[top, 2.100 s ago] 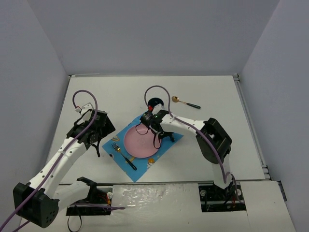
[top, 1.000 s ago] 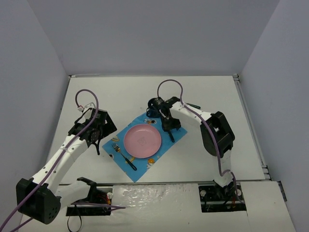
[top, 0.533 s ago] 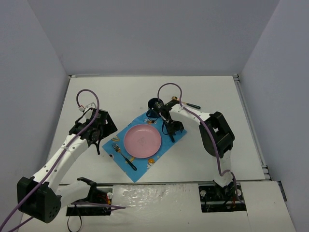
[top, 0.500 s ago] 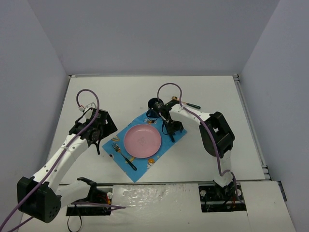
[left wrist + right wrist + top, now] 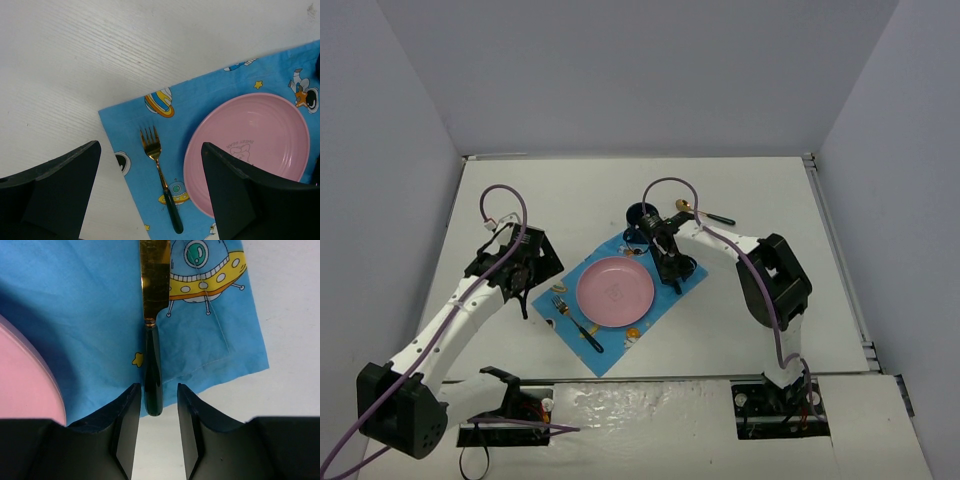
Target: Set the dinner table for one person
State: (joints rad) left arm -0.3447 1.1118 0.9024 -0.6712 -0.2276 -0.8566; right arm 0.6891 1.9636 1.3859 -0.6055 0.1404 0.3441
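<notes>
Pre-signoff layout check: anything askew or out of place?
The blue mat lies diagonal to the table edges. The spoon sits off the mat on bare table at the far side. The knife has its handle tip past the mat's edge. Nothing looks spilled or damaged.

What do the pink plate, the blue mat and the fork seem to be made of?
Pink plate: likely plastic, smooth with a soft sheen.
Blue mat: printed cloth, matte, with a stitched hem.
Fork: shiny gold-coloured metal head; dark glossy handle, perhaps plastic.
</notes>
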